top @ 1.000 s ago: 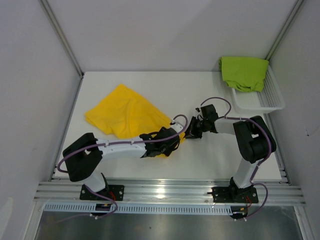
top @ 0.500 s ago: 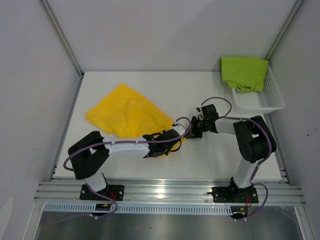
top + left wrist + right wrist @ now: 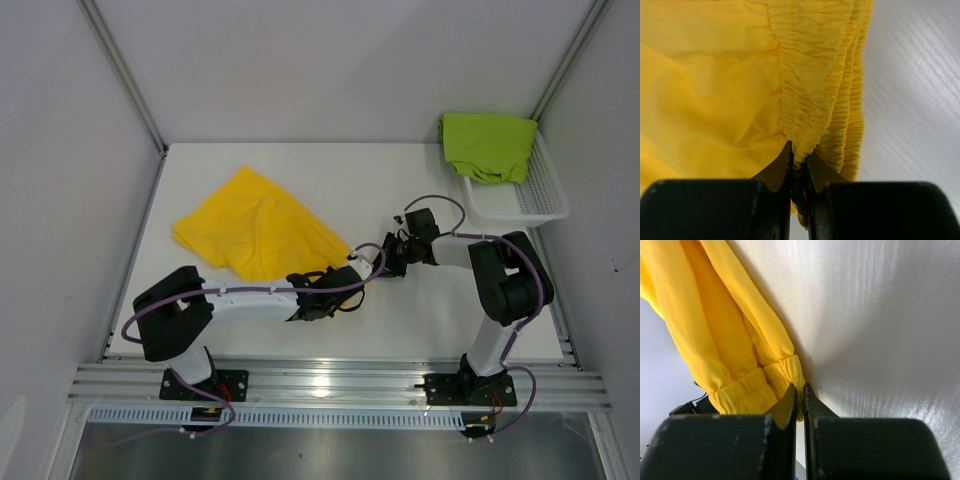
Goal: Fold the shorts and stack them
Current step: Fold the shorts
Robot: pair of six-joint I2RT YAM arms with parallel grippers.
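The white table [image 3: 300, 170] bears yellow shorts [image 3: 255, 235] and a mesh basket [image 3: 541, 206].

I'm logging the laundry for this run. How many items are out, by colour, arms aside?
yellow shorts: 1
green shorts: 1
white basket: 1
Total: 3

Left gripper [image 3: 799, 161] and right gripper [image 3: 800, 392] pinched shut, wrists close together

Yellow shorts [image 3: 252, 226] partly under left arm [image 3: 255, 293]
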